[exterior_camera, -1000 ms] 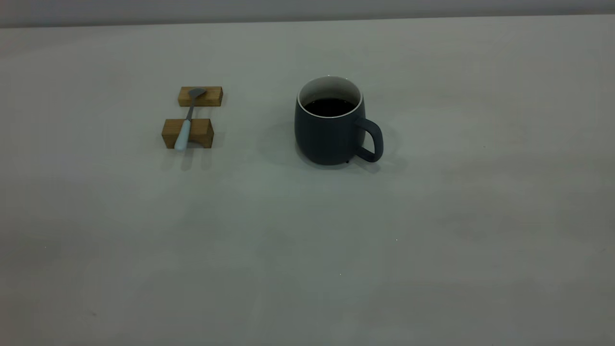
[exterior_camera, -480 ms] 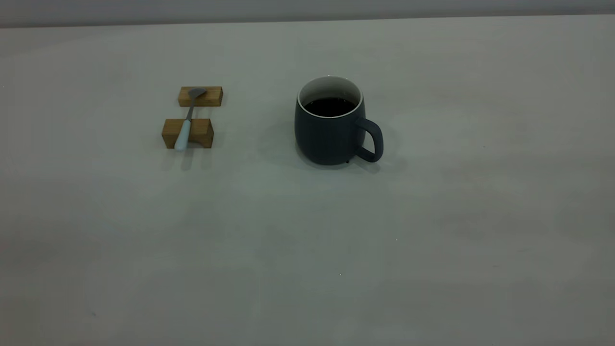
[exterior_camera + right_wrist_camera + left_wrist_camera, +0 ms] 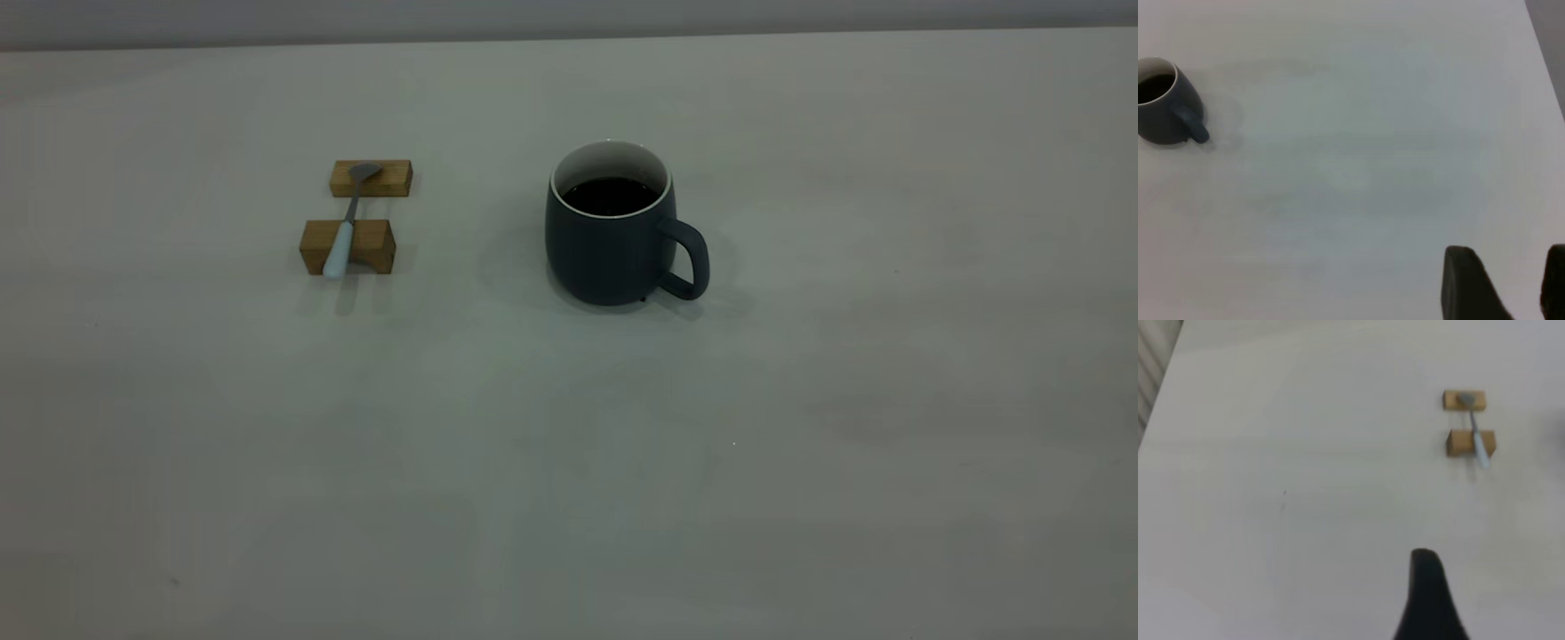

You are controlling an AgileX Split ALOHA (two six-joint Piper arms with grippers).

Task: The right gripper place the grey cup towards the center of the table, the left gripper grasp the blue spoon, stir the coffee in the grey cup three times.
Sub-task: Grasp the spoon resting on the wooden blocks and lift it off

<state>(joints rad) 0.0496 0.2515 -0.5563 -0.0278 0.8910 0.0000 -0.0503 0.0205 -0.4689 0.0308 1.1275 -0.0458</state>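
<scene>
The grey cup [image 3: 609,244] stands upright on the table [image 3: 569,462], near the middle, with its handle turned to the right. Dark coffee [image 3: 610,196] fills it part way. The blue spoon [image 3: 341,233] lies to its left across two wooden blocks, bowl on the far one. Neither gripper shows in the exterior view. In the left wrist view the spoon [image 3: 1477,435] is far off; my left gripper [image 3: 1495,590] shows one dark finger [image 3: 1426,587] with bare table on both sides. In the right wrist view my right gripper [image 3: 1511,267] is closing, about half open, far from the cup [image 3: 1165,113].
The far wooden block [image 3: 371,178] and the near wooden block [image 3: 348,246] sit close together left of the cup. The table's far edge [image 3: 569,37] runs along the back. A wide stretch of bare table lies in front of and right of the cup.
</scene>
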